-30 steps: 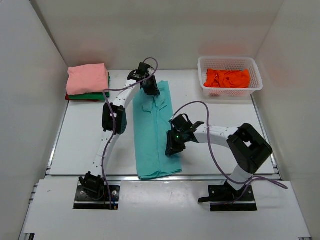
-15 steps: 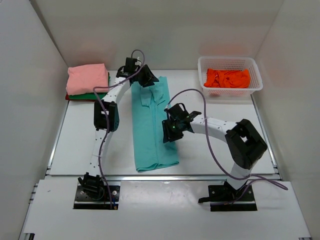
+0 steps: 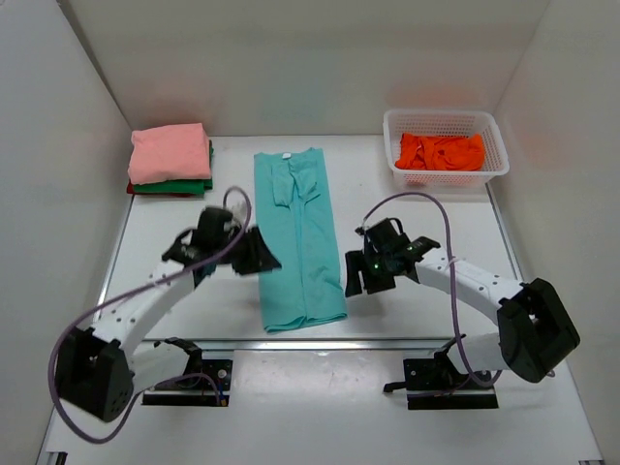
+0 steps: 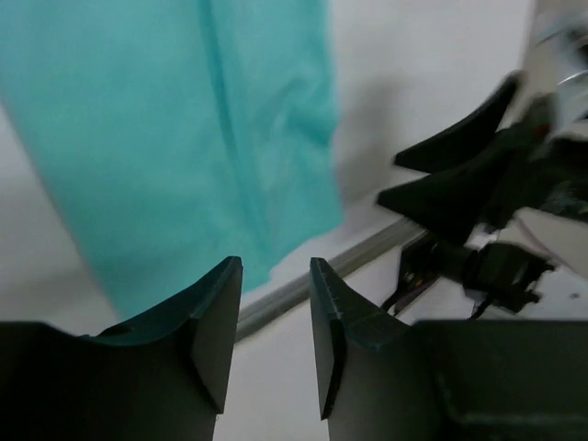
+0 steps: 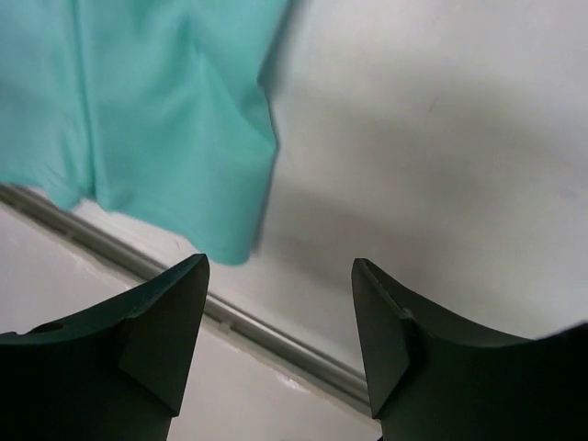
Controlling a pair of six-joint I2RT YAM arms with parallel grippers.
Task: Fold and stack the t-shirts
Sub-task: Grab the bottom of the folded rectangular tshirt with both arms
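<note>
Teal t-shirt [image 3: 295,232] between left jaws and right jaws, both apart, empty (collar outside wrist views).

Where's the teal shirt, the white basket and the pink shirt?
teal t-shirt [image 3: 298,237], top view, middle of the cloth
white basket [image 3: 446,177], top view, front wall
pink t-shirt [image 3: 170,152], top view, folded top

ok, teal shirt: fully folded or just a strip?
Partly folded: teal shirt lies as a long strip, sides tucked in, no crosswise fold.
</note>
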